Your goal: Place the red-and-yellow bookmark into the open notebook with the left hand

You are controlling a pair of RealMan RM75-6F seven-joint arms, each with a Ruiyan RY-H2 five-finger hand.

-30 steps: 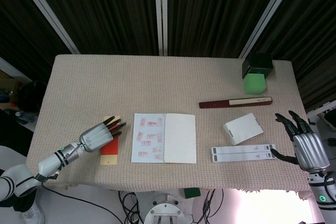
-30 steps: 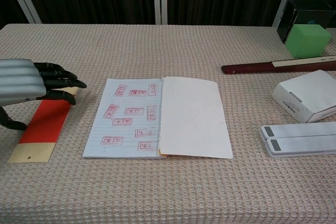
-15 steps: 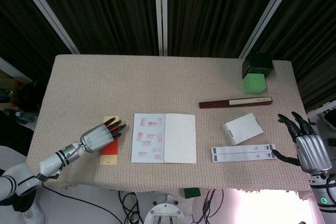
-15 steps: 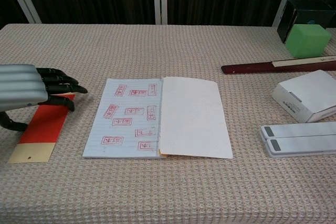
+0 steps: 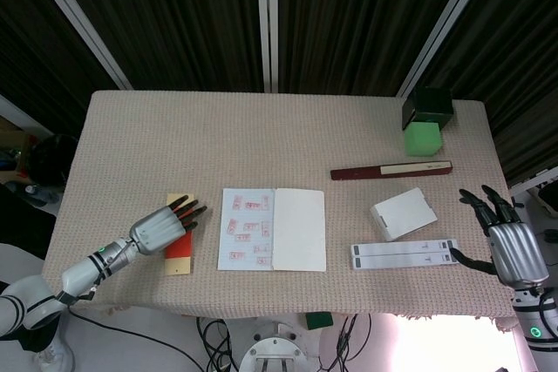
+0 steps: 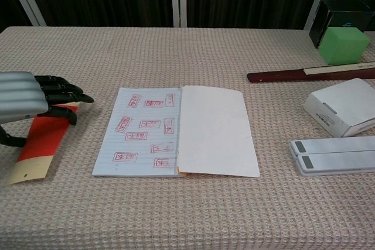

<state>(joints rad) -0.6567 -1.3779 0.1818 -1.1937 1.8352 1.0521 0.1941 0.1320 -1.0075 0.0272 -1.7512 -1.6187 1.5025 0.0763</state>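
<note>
The red-and-yellow bookmark (image 6: 42,140) lies askew at the table's left, its yellow end (image 6: 26,171) toward the front edge; in the head view the bookmark (image 5: 179,248) shows just past the hand. My left hand (image 6: 28,96) covers its far end, fingers on top and the thumb at its left edge, pinching it. In the head view my left hand (image 5: 160,228) is left of the open notebook (image 5: 272,229). The notebook (image 6: 179,130) lies flat, with a stamped lined page on the left and a blank page on the right. My right hand (image 5: 511,248) hovers open past the table's right edge.
At the right stand a white box (image 6: 343,107), a flat white double strip (image 6: 334,155), a dark red ruler-like bar (image 6: 310,74), and a green cube (image 6: 343,45) before a black box (image 6: 345,16). A gap of bare cloth separates bookmark and notebook.
My left hand drew slightly back and left, and the bookmark turned with it, its near end swinging left. The right hand stayed still at the table's right edge.
</note>
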